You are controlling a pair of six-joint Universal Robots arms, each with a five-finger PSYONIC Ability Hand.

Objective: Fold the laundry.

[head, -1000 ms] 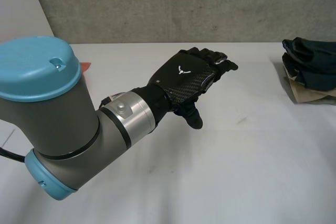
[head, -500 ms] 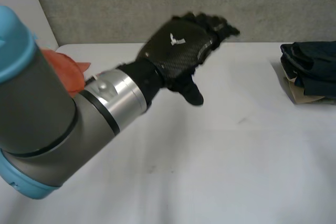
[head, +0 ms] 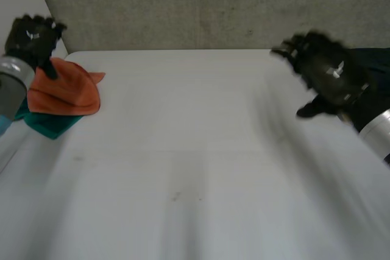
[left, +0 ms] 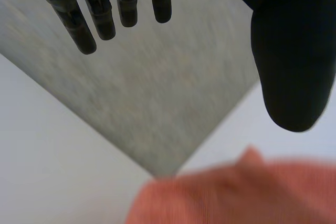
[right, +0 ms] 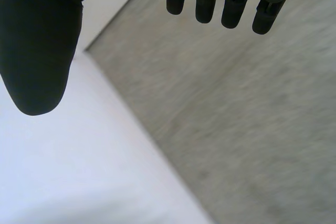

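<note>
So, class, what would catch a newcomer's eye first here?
The orange cloth, lying on a teal cloth at the far left corner of the white table, stands out first. Next come the two black hands: the left hand above the orange cloth, the right hand over the table's right side, both open and empty.

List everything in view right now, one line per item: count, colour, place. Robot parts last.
table: one, white, under both arms.
wall: one, grey concrete, behind the table's far edge.
orange cloth: one, orange, at the table's far left, lying on the teal cloth.
teal cloth: one, teal, under the orange cloth, sticking out on the near side.
dark cloth: one patch, dark blue, at the table's right edge behind the right hand, mostly hidden.
left hand: one, black, fingers straight and empty, above the orange cloth's far edge.
right hand: one, black, fingers straight and empty, over the table's right side.
</note>
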